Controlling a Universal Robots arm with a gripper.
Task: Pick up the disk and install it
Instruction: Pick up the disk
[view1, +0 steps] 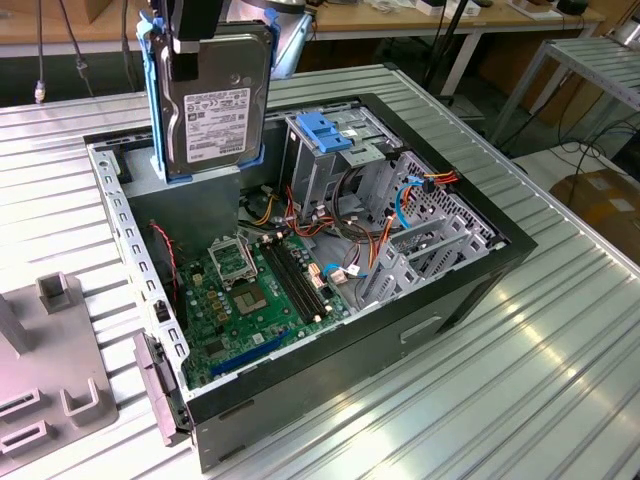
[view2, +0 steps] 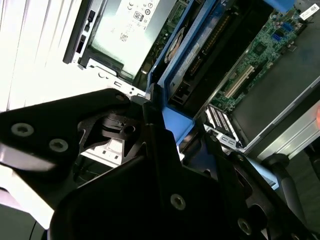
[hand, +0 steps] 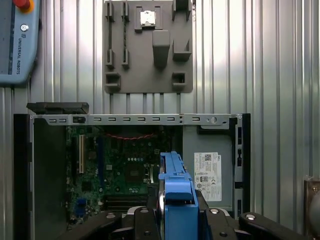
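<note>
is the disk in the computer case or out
Out. The hand grips the disk upright over the open case; it sits in no bay of the drive cage.

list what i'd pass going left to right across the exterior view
fixture plate → disk → blue bracket → brown box
</note>
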